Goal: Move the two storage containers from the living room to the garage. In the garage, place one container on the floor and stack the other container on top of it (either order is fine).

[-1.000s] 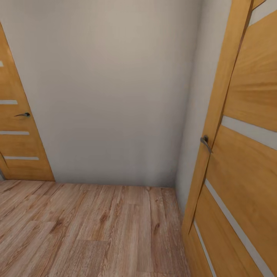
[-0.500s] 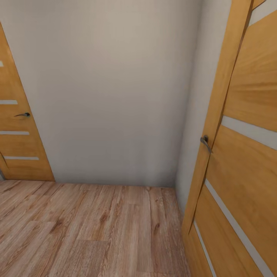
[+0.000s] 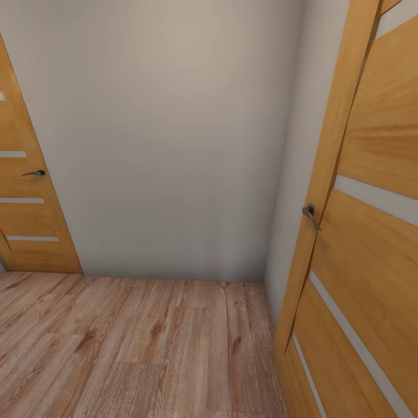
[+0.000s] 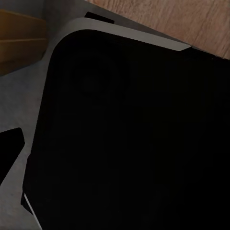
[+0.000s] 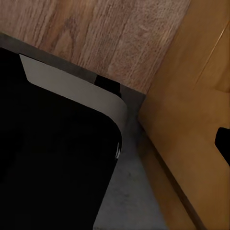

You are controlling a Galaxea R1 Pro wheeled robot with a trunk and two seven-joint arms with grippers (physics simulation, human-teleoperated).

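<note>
The two storage containers are out of view. In the head view I face a plain pale wall (image 3: pixel 174 145) that meets light wood-plank flooring (image 3: pixel 145 348) in a corner. The left wrist view looks down on my black, grey-edged base (image 4: pixel 134 143), and a small dark shape (image 4: pixel 9 148) at the picture's edge may be a finger. The right wrist view has the same base (image 5: pixel 48 163), wood planks (image 5: pixel 105 33) and a dark sliver (image 5: pixel 223 143) at its edge. Neither wrist view shows whether the jaws are open or shut.
An orange-wood door with pale stripes (image 3: pixel 371 261) stands close on my right, its handle (image 3: pixel 310 216) near. It also shows beside the base as an orange panel (image 5: pixel 191 120). A second striped door (image 3: pixel 29 203) with a handle (image 3: pixel 35 173) is at the far left.
</note>
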